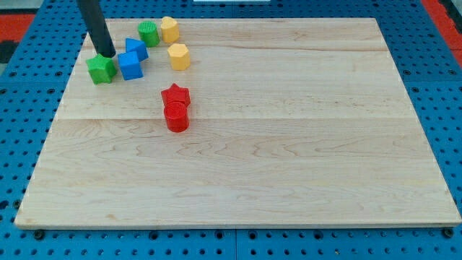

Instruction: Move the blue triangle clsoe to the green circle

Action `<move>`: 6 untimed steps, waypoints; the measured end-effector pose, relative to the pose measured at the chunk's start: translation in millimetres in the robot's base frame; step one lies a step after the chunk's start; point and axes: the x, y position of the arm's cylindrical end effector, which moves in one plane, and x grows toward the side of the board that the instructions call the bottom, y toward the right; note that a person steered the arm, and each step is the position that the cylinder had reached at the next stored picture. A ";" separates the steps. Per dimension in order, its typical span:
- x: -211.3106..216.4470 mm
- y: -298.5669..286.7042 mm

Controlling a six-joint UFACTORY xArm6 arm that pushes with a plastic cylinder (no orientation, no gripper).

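My tip (pixel 106 55) rests at the board's upper left, touching the top edge of a green block (pixel 101 69). Two blue blocks stand just to its right: one (pixel 136 48) higher up and one (pixel 131 66) lower, touching each other. The upper one is the triangle. The green circle (pixel 148 32) sits just above and to the right of the upper blue block, close to it.
A yellow block (pixel 170 29) stands right of the green circle, and another yellow block (pixel 178 55) lies below it. A red star (pixel 175 94) and a red cylinder (pixel 176 118) touch each other nearer the middle. The wooden board (pixel 289 144) lies on a blue pegboard.
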 end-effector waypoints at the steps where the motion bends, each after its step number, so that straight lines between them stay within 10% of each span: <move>1: -3.9 36.2; 6: 26.1 68.9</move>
